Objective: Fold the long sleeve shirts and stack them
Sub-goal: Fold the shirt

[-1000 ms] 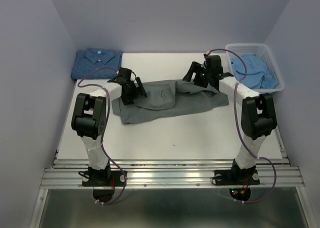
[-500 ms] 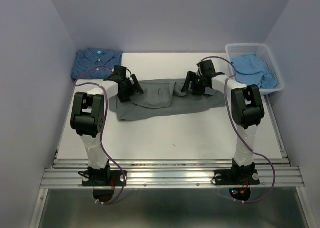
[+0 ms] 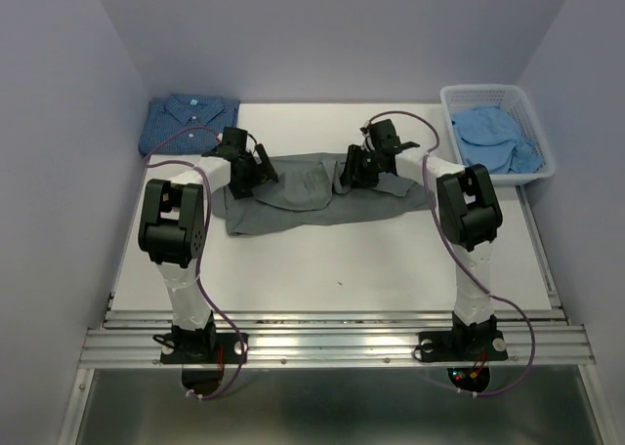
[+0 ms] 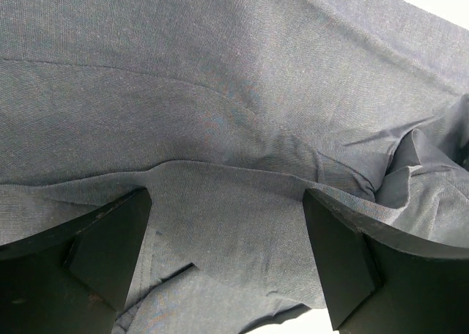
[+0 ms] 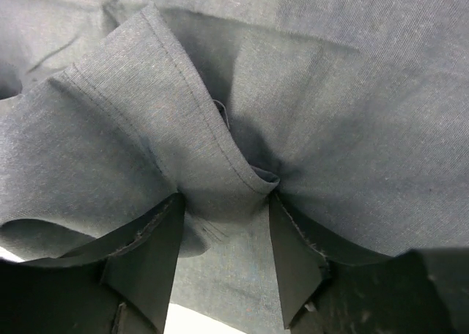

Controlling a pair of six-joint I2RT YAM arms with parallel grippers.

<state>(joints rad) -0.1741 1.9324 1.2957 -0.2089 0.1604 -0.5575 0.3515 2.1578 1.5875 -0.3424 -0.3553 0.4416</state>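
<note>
An unfolded shirt (image 3: 322, 199) lies across the middle of the desk (image 3: 332, 264); a folded shirt (image 3: 187, 121) lies behind it at the far left corner; the basket (image 3: 488, 90) stands at the far right, a crumpled shirt (image 3: 493, 133) inside it.

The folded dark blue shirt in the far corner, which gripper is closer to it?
Left. The left gripper is at the grey shirt's left end, just right of the dark blue shirt; the right gripper is farther right, near the grey shirt's middle.

Cannot make out collar or sleeves of the grey shirt (image 3: 322, 196) from above, lost among folds. Cropped at every edge in both wrist views.
</note>
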